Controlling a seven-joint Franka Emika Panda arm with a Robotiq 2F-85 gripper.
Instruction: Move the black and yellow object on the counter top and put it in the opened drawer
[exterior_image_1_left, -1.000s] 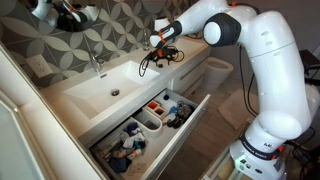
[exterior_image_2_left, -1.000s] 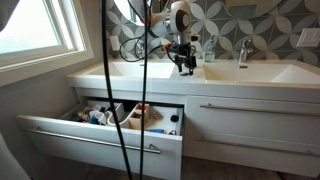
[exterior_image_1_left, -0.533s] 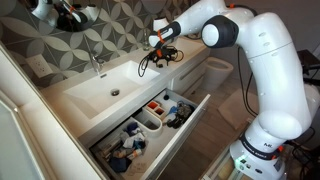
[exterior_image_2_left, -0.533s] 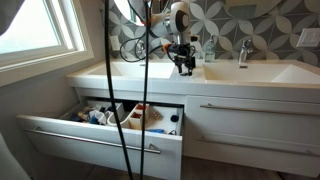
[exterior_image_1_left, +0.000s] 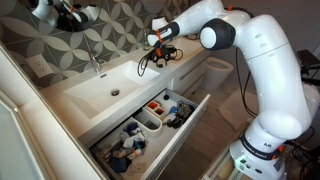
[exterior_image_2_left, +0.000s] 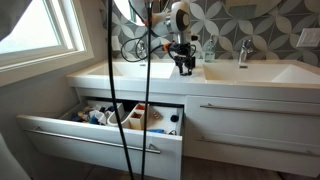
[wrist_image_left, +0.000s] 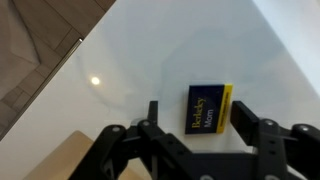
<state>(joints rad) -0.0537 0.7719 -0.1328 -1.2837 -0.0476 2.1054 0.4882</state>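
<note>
The black and yellow object is a small flat dark card with a yellow edge and printed words. It lies on the white counter top. My gripper stands low over it, open, with one black finger on each side of the card. The right finger is close to the yellow edge, and the left one stands farther off. In both exterior views the gripper points down at the counter between the two basins, and the card is hidden there. The opened drawer below holds white bins and small items.
One basin and chrome tap lie to one side of the gripper. Black cables hang in front of the drawer. A small bottle stands behind the gripper. The counter's edge drops to a wooden floor.
The arm's upper part has shifted slightly toward the wall. The gripper stays low over the same spot on the counter.
</note>
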